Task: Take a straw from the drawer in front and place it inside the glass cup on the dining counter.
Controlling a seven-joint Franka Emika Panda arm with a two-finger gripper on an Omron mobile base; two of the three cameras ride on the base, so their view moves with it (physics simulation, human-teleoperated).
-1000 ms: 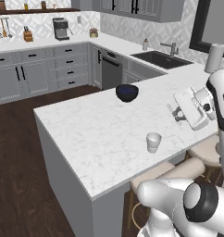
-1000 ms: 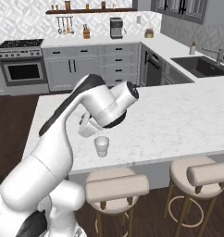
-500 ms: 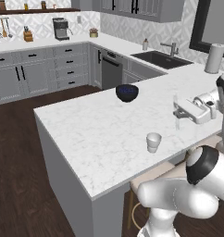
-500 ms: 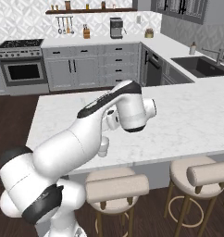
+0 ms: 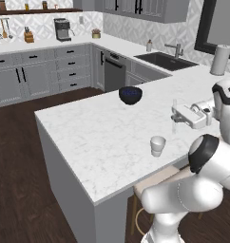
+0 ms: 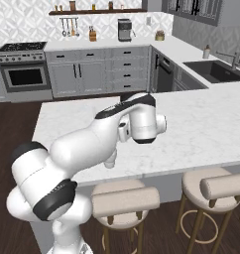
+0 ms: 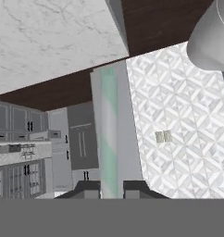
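White marble-look surface (image 5: 88, 133), the dining counter on its plain grey base, spreads through the middle of the left base view. Reading left to right from there: a dark blue bowl (image 5: 130, 95) sits toward the far edge, well away from the claw. The glass cup (image 5: 158, 145), a small translucent tumbler, stands upright near the front edge, below the claw and a little to its left. Next comes the claw (image 5: 175, 115) itself, at the end of a white hand hanging over the surface. Its two fingers are pressed together on the straw (image 5: 174, 110), a very thin pale tube that stands roughly upright, rising above the fingers.

In the hand view the straw (image 7: 108, 134) runs straight up from between the two dark finger tips (image 7: 87, 190), pale with a greenish tint, and the robot's own arm shows at the upper right corner.

The step in hand appears to be carrying the straw over to the cup; the straw is not yet over the rim. The next move likely calls for sliding the claw sideways until the straw's lower end hangs above the cup's mouth, then lowering and releasing. The opening is small, so alignment needs care.
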